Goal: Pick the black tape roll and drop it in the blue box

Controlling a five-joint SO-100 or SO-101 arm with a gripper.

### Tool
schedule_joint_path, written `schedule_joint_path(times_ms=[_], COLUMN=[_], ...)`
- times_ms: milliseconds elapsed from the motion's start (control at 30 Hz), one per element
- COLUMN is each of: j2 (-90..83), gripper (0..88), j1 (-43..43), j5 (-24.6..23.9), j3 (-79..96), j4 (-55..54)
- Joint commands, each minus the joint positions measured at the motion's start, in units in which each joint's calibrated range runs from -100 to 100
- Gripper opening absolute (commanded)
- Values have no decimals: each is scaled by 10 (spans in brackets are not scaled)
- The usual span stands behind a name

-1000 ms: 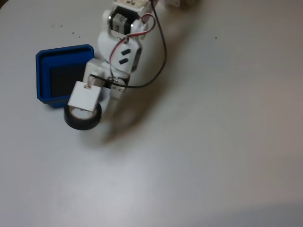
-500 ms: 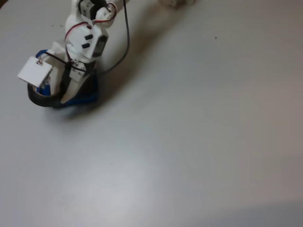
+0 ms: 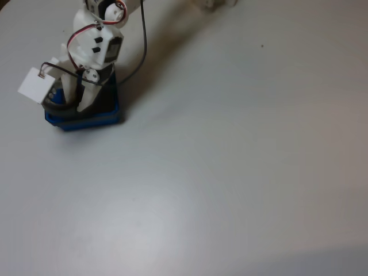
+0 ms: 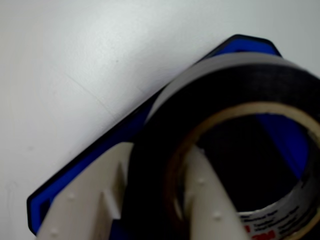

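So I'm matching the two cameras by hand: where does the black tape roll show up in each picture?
Fixed view: the black tape roll sits far left, upper third, under the gripper, over the blue box.
Wrist view: it fills the right and centre, its beige core ringing one white finger.
Shared landmark: the blue box's rim, beneath the roll in both views.

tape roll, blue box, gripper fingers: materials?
Black tape roll: matte black tape on a beige, likely cardboard core with print inside. Blue box: glossy moulded plastic by its rounded rim. Gripper fingers: off-white plastic, probably 3D-printed.
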Motion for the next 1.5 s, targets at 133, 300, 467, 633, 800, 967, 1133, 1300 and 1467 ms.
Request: schedule_joint_path(times_ms=[133, 300, 467, 633, 800, 967, 1133, 1300, 1467], j2=[-53, -53, -53, -53, -52, -48, -48, -47, -47], gripper=[5, 5, 5, 5, 5, 5, 5, 5, 5], j1=[33, 40, 37, 32, 29, 2, -19, -22, -22], j5=[1, 0, 0, -1, -1, -1, -1, -1, -1], j3=[-37, -35, -36, -35, -33, -32, -32, -32, -31], j4=[33, 79, 125, 143, 143, 143, 143, 143, 143])
